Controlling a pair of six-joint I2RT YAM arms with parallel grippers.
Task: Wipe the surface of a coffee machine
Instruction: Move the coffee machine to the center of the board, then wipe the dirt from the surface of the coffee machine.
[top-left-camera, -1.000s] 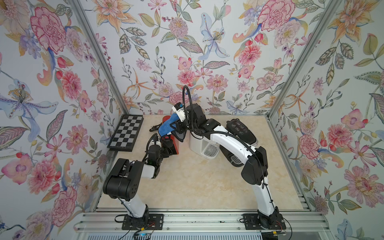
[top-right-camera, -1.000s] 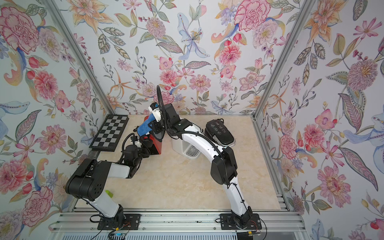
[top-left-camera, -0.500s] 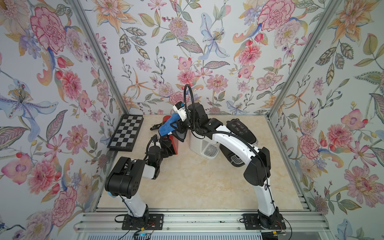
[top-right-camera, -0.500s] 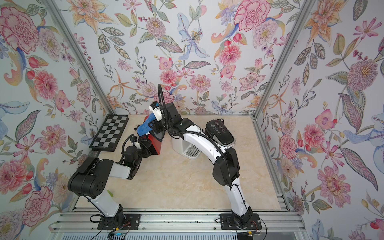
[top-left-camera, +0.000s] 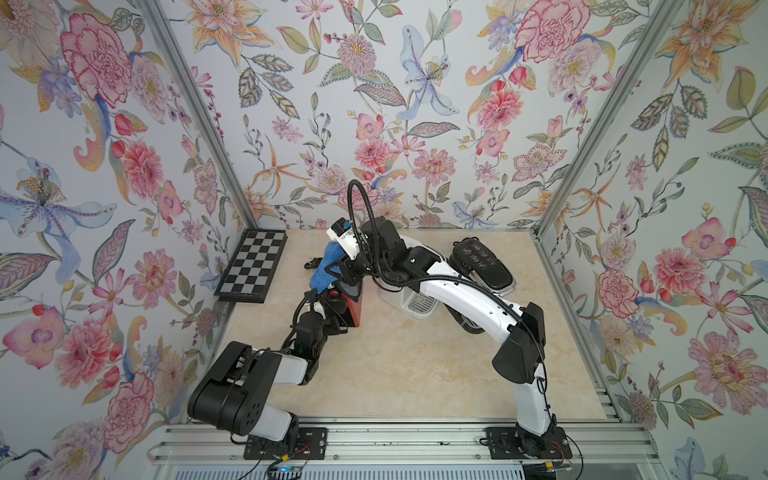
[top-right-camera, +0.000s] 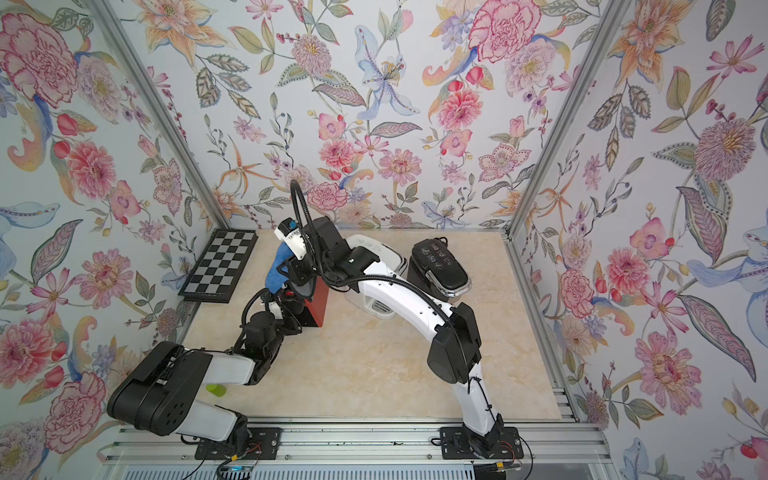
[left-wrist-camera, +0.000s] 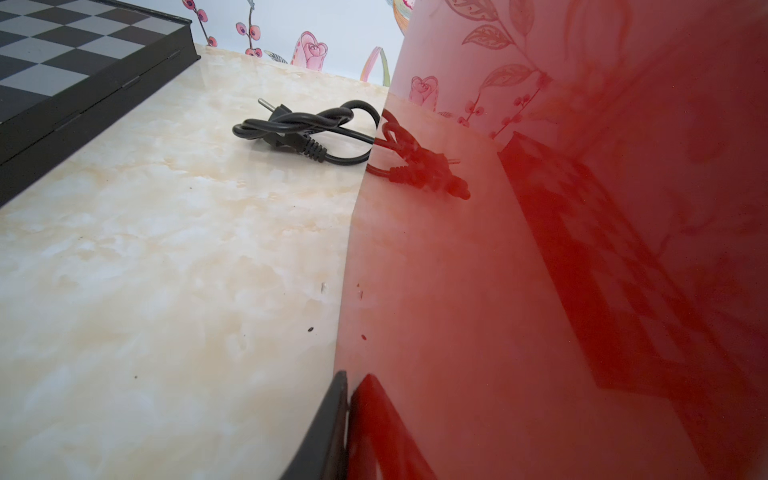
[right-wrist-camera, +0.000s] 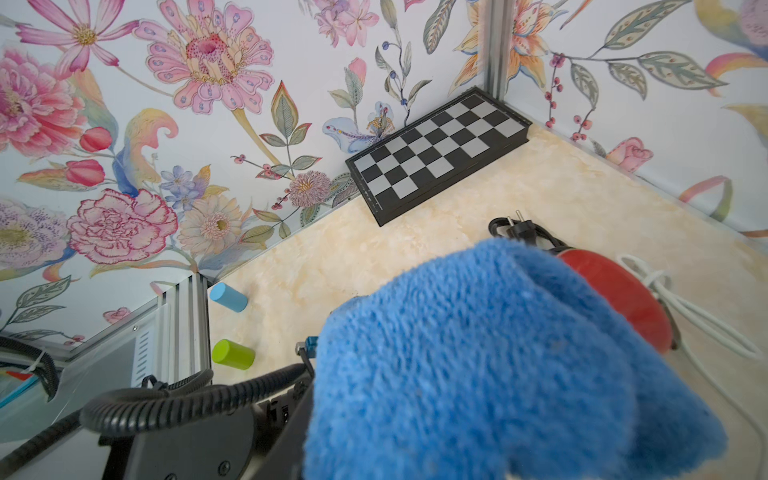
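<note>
Task item: we list one red coffee machine (top-left-camera: 356, 311), upright on the marbled worktop (top-left-camera: 395, 374), left of centre and nearer the rear edge than the front.
Finish: glossy red side panels with dark trim. In the left wrist view the red coffee machine (left-wrist-camera: 540, 291) mirrors the chessboard, a plug and the wallpaper. A few dark specks sit where the panel meets the worktop.
Top of machine: rounded and red in the right wrist view, half covered by the cloth.
Wiping item: blue cloth (top-left-camera: 325, 272), fluffy and bunched, lying over the machine's upper left side. It fills the near field of the right wrist view.
Right gripper (top-left-camera: 344, 272): part open at the blue cloth, with its fingers buried in the pile.
Left gripper (top-left-camera: 332, 308): low at the machine's front left. One black finger (left-wrist-camera: 328, 424) lies against the red panel. The other is out of sight, so we cannot tell whether the claw is clamped.
Both top views only: white machine with a drip grille (top-left-camera: 417, 306), just right of the red one and partly under the right arm; black appliance with an icon panel (top-left-camera: 482, 262), near the rear edge, right of centre.
Clearest in the wrist views: black power cord (left-wrist-camera: 307, 129), coiled behind the red machine.
Right wrist view only: blue cylinder (right-wrist-camera: 228, 297) and white cable (right-wrist-camera: 685, 307).
Shared by the right wrist view and a top view: green cylinder (top-right-camera: 216, 389), by the front left corner.
Chessboard (top-left-camera: 252, 266): rear left corner, along the left edge.
</note>
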